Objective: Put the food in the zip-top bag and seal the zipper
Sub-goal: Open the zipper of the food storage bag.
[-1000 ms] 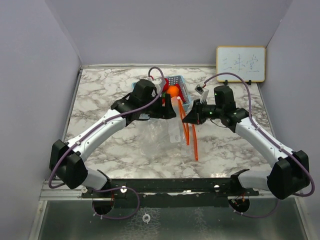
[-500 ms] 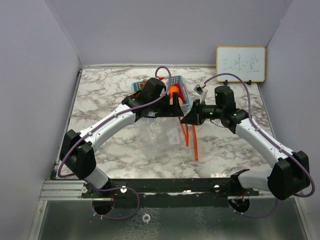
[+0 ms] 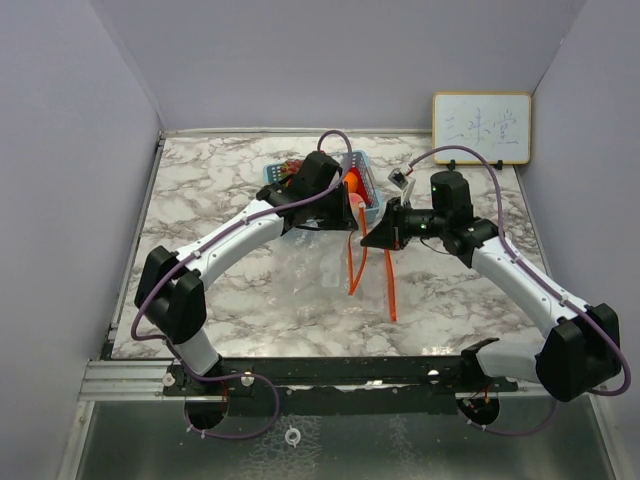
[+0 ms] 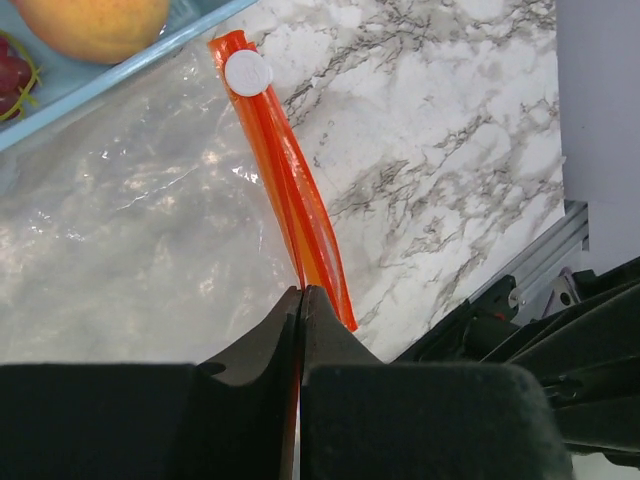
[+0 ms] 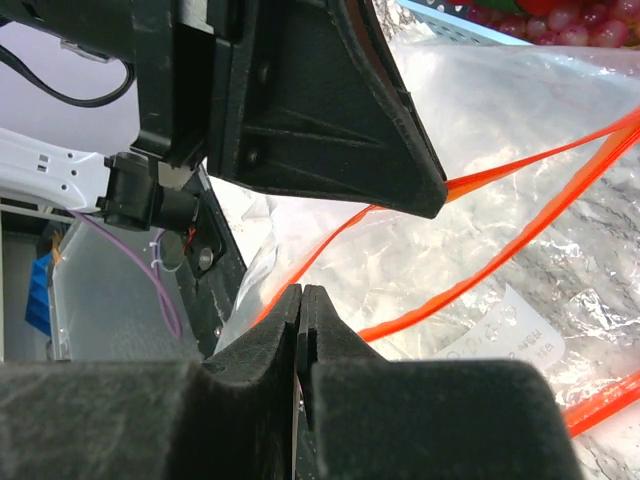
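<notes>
The clear zip-top bag (image 3: 315,275) lies on the marble in front of the blue basket (image 3: 371,190), its mouth raised between my two grippers. My left gripper (image 3: 351,222) (image 4: 302,291) is shut on the orange-red zipper (image 4: 290,190) strip, a white round piece (image 4: 247,72) near the strip's far end. Opposite it, my right gripper (image 3: 371,240) (image 5: 302,290) is shut on the other lip of the bag (image 5: 500,180), where the zipper (image 5: 330,240) line runs into its jaws. The food stays in the basket: a peach-orange fruit (image 4: 95,15), grapes (image 5: 560,20).
A small whiteboard (image 3: 481,127) leans on the back wall at the right. The basket's rim (image 4: 110,80) sits just beyond the bag's mouth. A white label (image 5: 510,335) shows on the bag. Grey walls close in both sides of the table.
My left arm has swung right and forward to the bag's mouth, and its jaws have gone from open to shut on the zipper strip. The right arm has held still.
</notes>
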`<act>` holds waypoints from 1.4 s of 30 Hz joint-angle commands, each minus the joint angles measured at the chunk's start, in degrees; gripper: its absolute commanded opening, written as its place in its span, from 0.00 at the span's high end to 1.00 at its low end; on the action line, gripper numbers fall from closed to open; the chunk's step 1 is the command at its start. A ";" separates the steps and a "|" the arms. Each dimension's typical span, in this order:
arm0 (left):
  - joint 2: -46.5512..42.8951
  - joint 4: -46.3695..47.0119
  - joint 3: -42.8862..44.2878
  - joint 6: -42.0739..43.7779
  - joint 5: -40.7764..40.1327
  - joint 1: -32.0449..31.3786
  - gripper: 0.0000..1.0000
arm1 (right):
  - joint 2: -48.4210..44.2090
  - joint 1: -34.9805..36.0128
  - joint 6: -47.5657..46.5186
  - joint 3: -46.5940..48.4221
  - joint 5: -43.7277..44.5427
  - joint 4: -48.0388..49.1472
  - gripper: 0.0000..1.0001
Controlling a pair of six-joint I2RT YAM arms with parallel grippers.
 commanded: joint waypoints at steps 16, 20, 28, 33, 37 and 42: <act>-4.79 -4.52 3.30 2.16 -7.29 -0.36 1.00 | 4.71 -0.20 0.12 7.34 18.58 -9.48 0.57; -5.89 -3.43 3.30 1.19 -7.06 -0.34 1.00 | 6.48 -0.21 1.00 6.60 15.75 -7.67 0.55; -6.36 -2.61 1.97 0.42 -7.39 -0.36 1.00 | 6.17 -0.12 4.73 5.16 11.55 -2.67 0.53; -6.75 -2.17 1.29 0.26 -8.07 -0.35 1.00 | 5.40 -0.11 5.59 4.39 11.18 -1.81 0.52; -6.46 -2.55 1.58 0.55 -8.54 -0.35 1.00 | 4.06 -0.16 6.53 5.96 14.71 -4.09 0.52; -6.57 -2.78 1.97 0.82 -9.47 -0.28 1.00 | 2.31 -0.11 5.24 7.75 20.33 -6.32 0.48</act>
